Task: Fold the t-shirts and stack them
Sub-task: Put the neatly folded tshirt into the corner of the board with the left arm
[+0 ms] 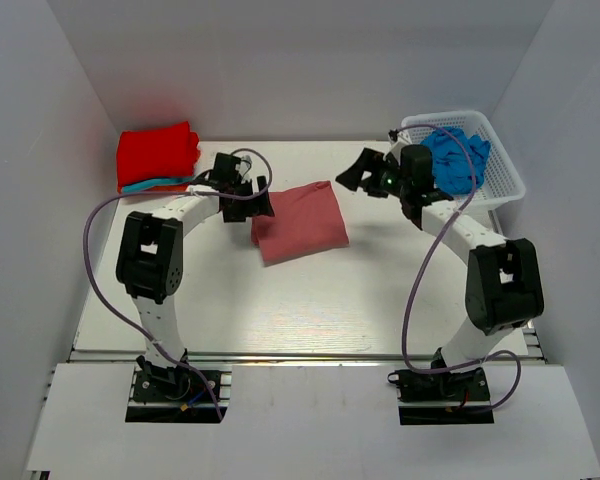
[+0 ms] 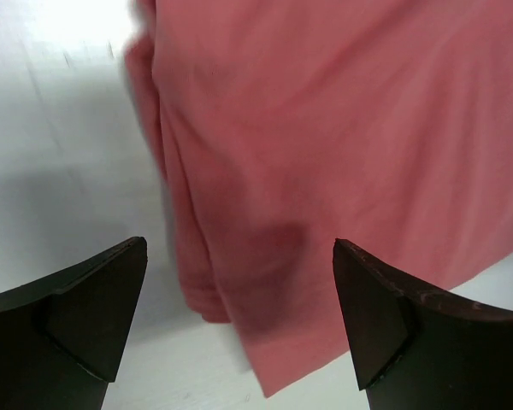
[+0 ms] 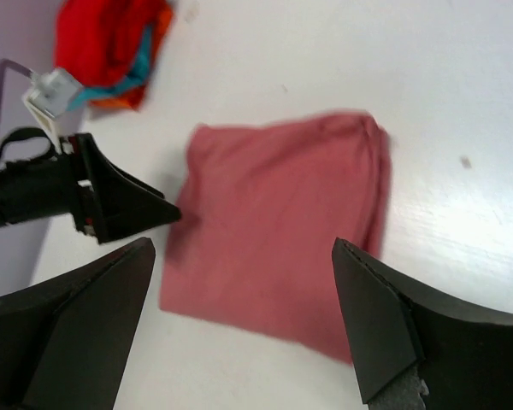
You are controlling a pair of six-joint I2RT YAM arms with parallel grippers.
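**Status: One Shirt Folded at Mid-Table, Both Pincers Empty**

1. Folded shirt. The dusty rose shirt [image 1: 300,222] lies flat on the table [image 1: 280,310], folded into a rough rectangle. It sits about midway between the left and right edges, nearer the far edge than the near one. In the left wrist view the rose shirt [image 2: 325,171] shows layered folds along one side.

2. Stack. A bright red shirt [image 1: 158,152] tops a pile at the far left corner. A turquoise shirt [image 1: 150,186] shows as a strip beneath it. The right wrist view adds a sliver of orange cloth [image 3: 111,101] in the same pile.

3. Basket. A white lattice basket [image 1: 505,170] stands at the far right corner and contains a crumpled blue shirt [image 1: 458,158].

4. Left pincer [image 1: 263,203]. Jaws are spread wide and hold nothing. It is positioned at the left edge of the rose shirt; contact with the cloth cannot be determined.

5. Right pincer [image 1: 358,175]. Jaws are spread wide and hold nothing. It is positioned just beyond the far right corner of the rose shirt, apart from it, between that shirt and the basket.
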